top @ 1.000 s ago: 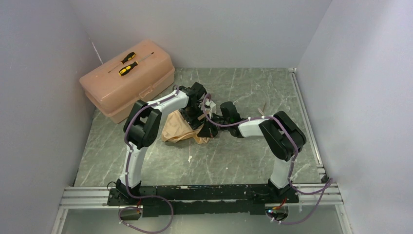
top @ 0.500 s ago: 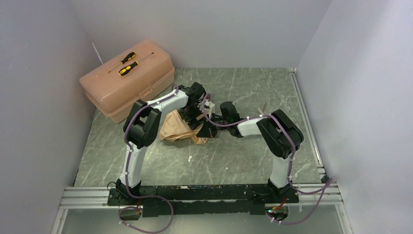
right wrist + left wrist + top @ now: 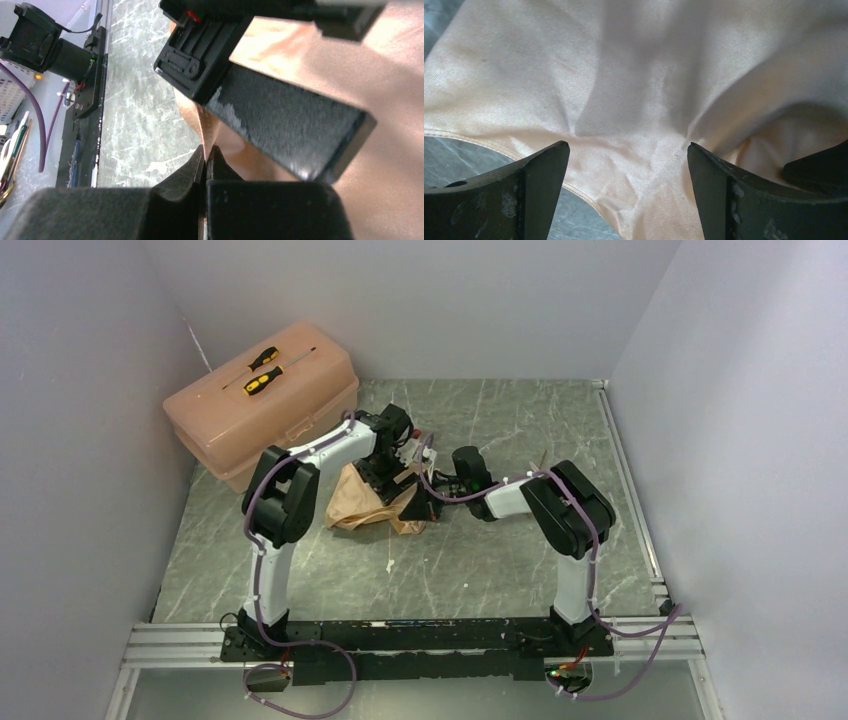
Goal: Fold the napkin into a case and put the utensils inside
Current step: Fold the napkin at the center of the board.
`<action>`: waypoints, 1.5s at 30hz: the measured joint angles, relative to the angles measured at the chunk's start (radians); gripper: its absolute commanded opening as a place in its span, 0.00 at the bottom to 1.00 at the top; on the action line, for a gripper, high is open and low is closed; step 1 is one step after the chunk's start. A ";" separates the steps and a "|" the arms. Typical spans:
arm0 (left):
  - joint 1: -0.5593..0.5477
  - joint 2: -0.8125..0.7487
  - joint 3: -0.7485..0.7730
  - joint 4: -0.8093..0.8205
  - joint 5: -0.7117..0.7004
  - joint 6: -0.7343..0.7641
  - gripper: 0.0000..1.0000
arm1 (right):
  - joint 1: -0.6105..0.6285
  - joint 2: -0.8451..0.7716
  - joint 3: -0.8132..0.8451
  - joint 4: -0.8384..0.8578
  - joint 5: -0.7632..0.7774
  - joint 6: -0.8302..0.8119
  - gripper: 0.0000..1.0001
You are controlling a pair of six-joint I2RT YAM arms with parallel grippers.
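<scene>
The peach-tan napkin [image 3: 355,505] lies crumpled on the grey marbled table between the two arms. My left gripper [image 3: 392,478] hovers just over the napkin [image 3: 649,75], open, its fingers [image 3: 539,175] wide apart with only cloth and a bit of table beneath. My right gripper [image 3: 424,506] is low at the napkin's right side, shut on a thin raised edge of the napkin [image 3: 202,135]; its gripper [image 3: 205,152] sits right under the left gripper's finger [image 3: 290,120]. A thin brown sliver, seemingly one of the utensils [image 3: 542,460], lies behind the right arm's elbow.
A pink plastic toolbox [image 3: 290,425] stands at the back left with two yellow-and-black screwdrivers [image 3: 262,370] on its lid. A small white scrap [image 3: 388,565] lies in front of the napkin. Walls close in on the left, back and right.
The left arm has swung its gripper a little left and back over the napkin. The right arm has followed slightly left, still pinching the cloth edge.
</scene>
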 measured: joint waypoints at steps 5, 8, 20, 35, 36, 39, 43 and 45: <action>0.028 -0.039 0.000 0.011 0.030 -0.013 0.94 | -0.035 0.019 -0.025 -0.019 0.042 0.071 0.00; 0.025 -0.132 0.000 0.032 0.043 -0.017 0.94 | -0.094 0.053 -0.050 -0.036 0.014 0.176 0.00; 0.013 -0.225 -0.001 0.016 0.126 0.025 0.94 | -0.113 0.056 -0.057 -0.029 0.028 0.317 0.00; -0.200 -0.371 -0.417 0.216 -0.101 0.159 0.94 | -0.118 0.081 -0.013 -0.095 0.013 0.394 0.00; -0.201 -0.371 -0.418 0.237 -0.130 0.167 0.94 | -0.118 0.082 -0.008 -0.106 0.013 0.394 0.00; -0.201 -0.371 -0.429 0.319 -0.218 0.200 0.94 | -0.118 0.082 0.002 -0.132 0.013 0.394 0.00; -0.189 -0.371 -0.479 0.386 -0.294 0.249 0.94 | -0.119 0.082 0.010 -0.153 0.014 0.394 0.00; -0.179 -0.371 -0.508 0.396 -0.320 0.275 0.94 | -0.119 0.082 0.010 -0.153 0.014 0.394 0.00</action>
